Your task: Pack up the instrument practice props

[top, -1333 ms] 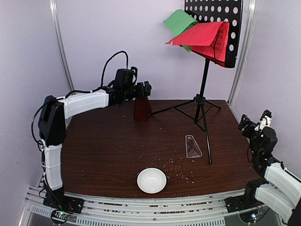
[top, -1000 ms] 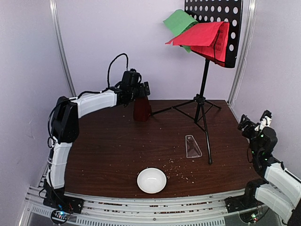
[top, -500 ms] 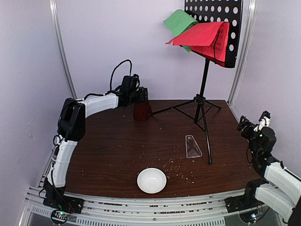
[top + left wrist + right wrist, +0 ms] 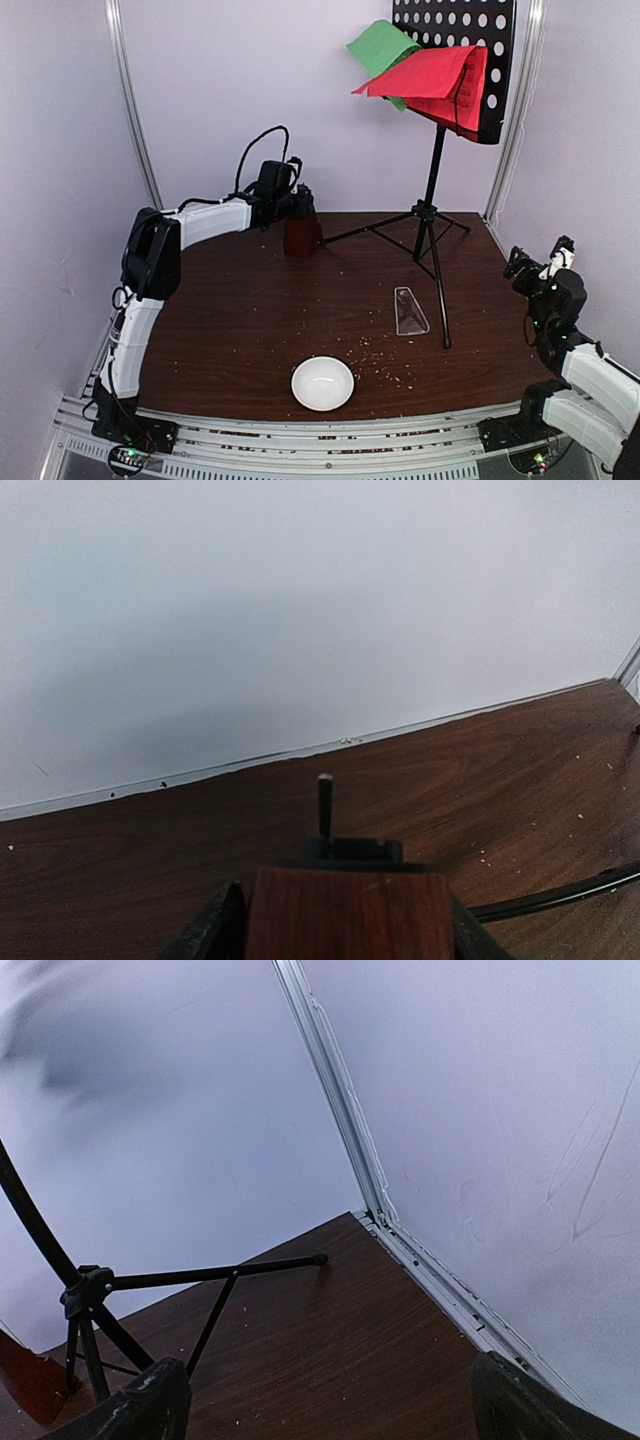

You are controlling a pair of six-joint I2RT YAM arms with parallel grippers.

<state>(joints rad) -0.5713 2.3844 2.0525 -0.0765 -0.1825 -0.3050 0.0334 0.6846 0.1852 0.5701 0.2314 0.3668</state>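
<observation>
Left gripper (image 4: pixel 298 203) clasps pyramid metronome (image 4: pixel 345 918) top, fingers (image 4: pixel 215 932) against both sides; right gripper (image 4: pixel 540 262) released, jaws wide, apart from music stand (image 4: pixel 436 190).

Both arms wear glossy white shells between black joint housings. A thin black cable (image 4: pixel 248 152) loops from the left arm (image 4: pixel 190 220). Its black base (image 4: pixel 130 432), at the tabletop's (image 4: pixel 230 320) near edge, shows a small green light, as does the right arm (image 4: pixel 600 380).
</observation>
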